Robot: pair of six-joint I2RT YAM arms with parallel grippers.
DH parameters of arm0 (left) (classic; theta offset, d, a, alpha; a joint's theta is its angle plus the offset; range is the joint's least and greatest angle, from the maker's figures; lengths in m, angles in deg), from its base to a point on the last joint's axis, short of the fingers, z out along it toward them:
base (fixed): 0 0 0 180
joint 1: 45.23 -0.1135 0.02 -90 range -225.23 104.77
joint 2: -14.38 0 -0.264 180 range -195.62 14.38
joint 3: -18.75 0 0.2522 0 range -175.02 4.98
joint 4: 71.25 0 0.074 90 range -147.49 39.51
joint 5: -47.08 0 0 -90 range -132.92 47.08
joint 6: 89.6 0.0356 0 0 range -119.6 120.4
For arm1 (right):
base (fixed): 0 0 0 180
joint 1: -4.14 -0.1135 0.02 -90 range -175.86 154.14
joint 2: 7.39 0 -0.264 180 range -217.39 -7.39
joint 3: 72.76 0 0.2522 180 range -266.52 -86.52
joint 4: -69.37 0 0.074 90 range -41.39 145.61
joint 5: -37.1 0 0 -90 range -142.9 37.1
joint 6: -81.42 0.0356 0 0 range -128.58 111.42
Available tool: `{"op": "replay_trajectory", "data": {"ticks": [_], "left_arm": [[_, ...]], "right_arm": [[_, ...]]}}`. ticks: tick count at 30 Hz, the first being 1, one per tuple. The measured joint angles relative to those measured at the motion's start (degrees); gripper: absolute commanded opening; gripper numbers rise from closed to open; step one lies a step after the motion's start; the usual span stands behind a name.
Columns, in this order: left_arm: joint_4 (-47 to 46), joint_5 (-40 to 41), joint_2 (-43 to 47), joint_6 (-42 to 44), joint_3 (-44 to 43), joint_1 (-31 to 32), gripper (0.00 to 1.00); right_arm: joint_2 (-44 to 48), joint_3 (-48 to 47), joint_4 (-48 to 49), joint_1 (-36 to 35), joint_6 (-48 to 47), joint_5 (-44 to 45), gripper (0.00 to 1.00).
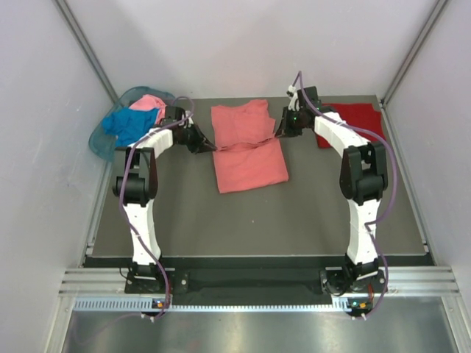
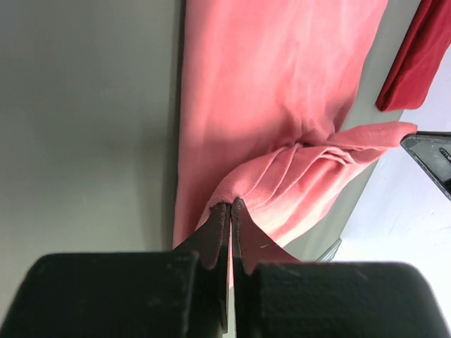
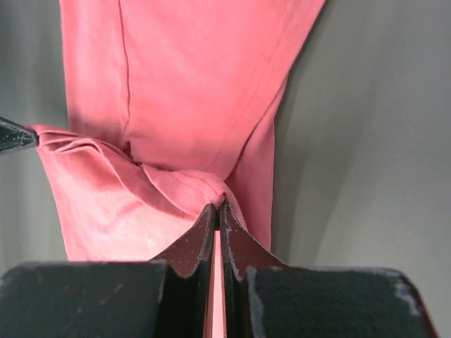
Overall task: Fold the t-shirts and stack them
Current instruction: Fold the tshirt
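The spread t-shirt (image 1: 249, 158) lies on the table (image 1: 309, 213) between my two pairs of jaws. Its left edge is pinched in my left gripper (image 1: 206, 145) and its right edge in my right gripper (image 1: 281, 129). Part of it lies behind my jaws and part before them. Near my right jaws, to their right, lies the folded t-shirt (image 1: 357, 118). Left of my left jaws, at the table's far left corner, stands the basket (image 1: 98, 140) with heaped t-shirts (image 1: 129, 123) in it.

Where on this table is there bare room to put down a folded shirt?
The near half of the table is bare, from the salmon shirt to the near edge. A narrow gap lies between salmon shirt and red shirt, with the right arm over it. The back row is crowded: basket, salmon shirt, red shirt.
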Motion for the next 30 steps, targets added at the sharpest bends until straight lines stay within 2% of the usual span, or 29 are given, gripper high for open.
{"op": "replay_trajectory", "data": {"ticks": [6, 8, 9, 12, 14, 15, 18, 21, 23, 26, 27, 30], "left_arm": [[-0.2, -1.9, -2.8, 0.2, -3.7, -0.4, 0.00], [-0.2, -2.2, -3.2, 0.3, -4.0, -0.4, 0.00], [-0.1, -2.3, -3.5, 0.5, -4.3, -0.4, 0.02], [0.2, -2.2, -4.8, 1.2, -5.7, -0.5, 0.17], [0.6, -2.0, -5.9, 2.0, -6.6, -0.6, 0.18], [1.0, -2.0, -6.4, 2.2, -7.2, -0.7, 0.18], [3.1, -1.7, -8.1, 3.8, -10.8, -1.4, 0.22], [5.2, 0.8, -7.9, 6.0, -12.9, -2.5, 0.24], [5.9, 4.0, -6.2, 7.4, -12.0, -2.6, 0.23], [6.4, 7.4, -1.1, 8.6, -7.4, -2.3, 0.23], [6.1, 8.0, 1.1, 8.8, -5.4, -1.7, 0.23], [5.4, 8.0, 4.9, 9.5, -2.1, 1.0, 0.23]], "right_arm": [[-1.7, -1.2, 1.5, 0.8, 0.7, -0.7, 0.00], [-2.3, -1.2, 1.6, 1.0, 1.1, -0.8, 0.03], [-2.6, -1.2, 1.7, 1.1, 1.3, -0.9, 0.08], [-3.8, -1.2, 2.2, 1.2, 1.7, -0.9, 0.11], [-4.5, -1.4, 2.5, 1.3, 1.9, -1.2, 0.18], [-4.8, -1.7, 2.8, 1.4, 2.0, -1.6, 0.27], [-5.5, -2.4, 3.5, 1.8, 2.6, -2.2, 0.40], [-4.9, -2.2, 3.5, 2.3, 2.7, -1.5, 0.46], [-3.4, -0.7, 3.3, 2.6, 2.5, -0.8, 0.46], [0.6, 3.2, 2.9, 2.9, 2.1, -0.7, 0.34], [2.4, 4.6, 2.8, 2.9, 2.0, -0.8, 0.26], [5.2, 6.5, 3.4, 2.8, 1.9, -1.5, 0.20]]}}
